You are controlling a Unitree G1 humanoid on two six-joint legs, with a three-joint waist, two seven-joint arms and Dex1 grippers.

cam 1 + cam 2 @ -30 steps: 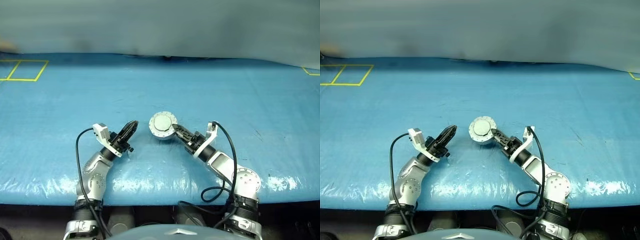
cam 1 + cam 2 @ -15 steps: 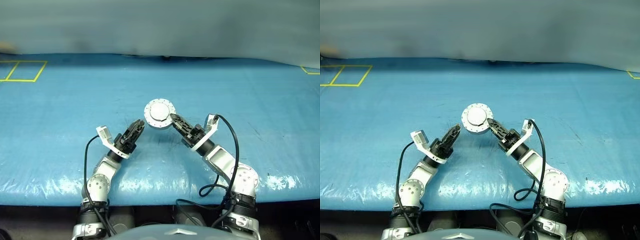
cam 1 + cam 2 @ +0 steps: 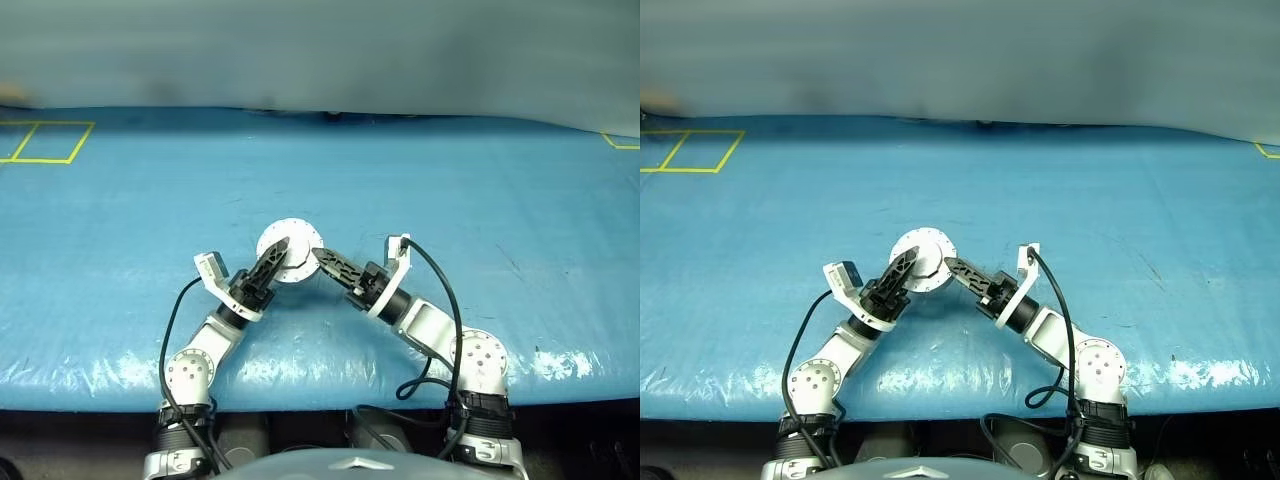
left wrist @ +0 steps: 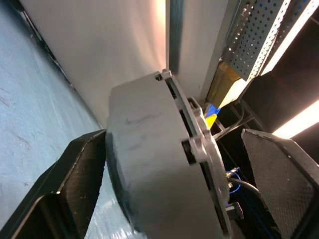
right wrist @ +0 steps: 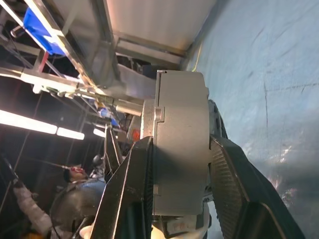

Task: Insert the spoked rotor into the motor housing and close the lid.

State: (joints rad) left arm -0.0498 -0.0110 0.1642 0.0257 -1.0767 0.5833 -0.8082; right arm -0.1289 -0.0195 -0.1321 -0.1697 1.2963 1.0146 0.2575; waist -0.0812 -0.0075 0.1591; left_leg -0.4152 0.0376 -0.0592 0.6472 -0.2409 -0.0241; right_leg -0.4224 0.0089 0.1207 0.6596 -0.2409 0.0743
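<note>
Finds the housing (image 3: 290, 243) shifted left since 1 second ago, clamped edgewise in the right gripper (image 3: 322, 261) above the mat (image 3: 450, 180). Notes the left gripper (image 3: 275, 258) now spread wide astride it, not closed. Suggests a handover or regrip pending.

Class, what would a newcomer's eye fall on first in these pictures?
The closed motor housing, a round grey disc, is held up over the middle of the blue table by the right gripper. The left gripper meets it from the other side, jaws wide around it.
</note>
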